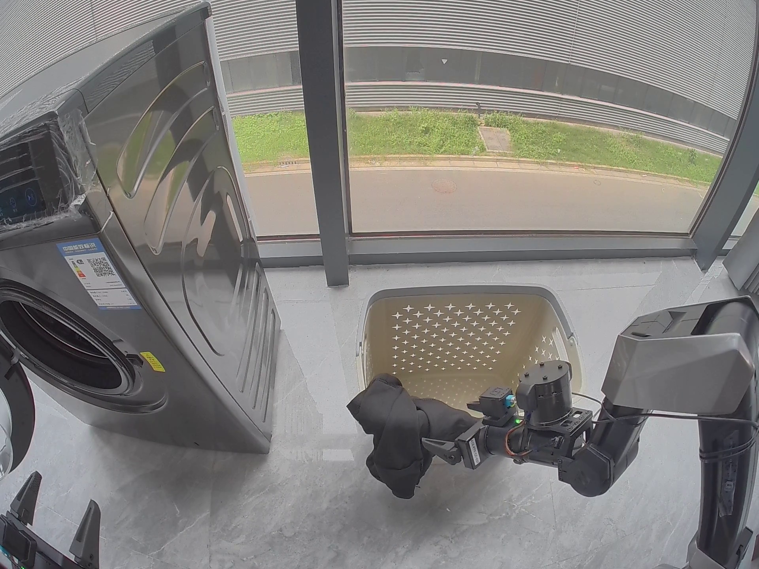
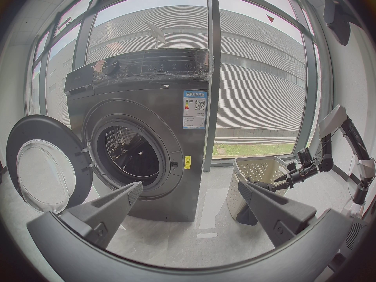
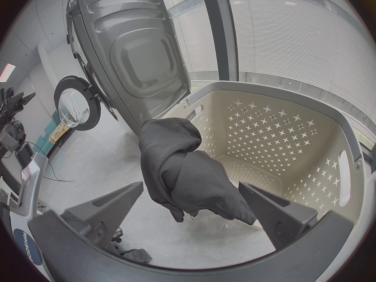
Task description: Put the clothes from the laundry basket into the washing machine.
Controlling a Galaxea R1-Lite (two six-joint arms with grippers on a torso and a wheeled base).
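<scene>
A dark grey garment (image 1: pixel 395 432) hangs bunched over the front left corner of the cream laundry basket (image 1: pixel 458 294), partly outside it. My right gripper (image 1: pixel 435 446) is at the garment with its fingers spread wide; in the right wrist view the cloth (image 3: pixel 184 173) lies between the open fingers and touches one fingertip (image 3: pixel 250 194). The basket (image 3: pixel 274 93) holds nothing else that I can see. The washing machine (image 1: pixel 158 239) stands at the left with its round door (image 2: pixel 43 165) swung open and its drum (image 2: pixel 129 153) exposed. My left gripper (image 1: pixel 55 515) is low at the front left, open and holding nothing.
The basket stands on pale marble floor before a large window with a dark pillar (image 1: pixel 320 120). Bare floor (image 1: pixel 300 476) separates the basket from the washer. The washer's open door (image 1: pixel 12 412) juts out at the far left edge.
</scene>
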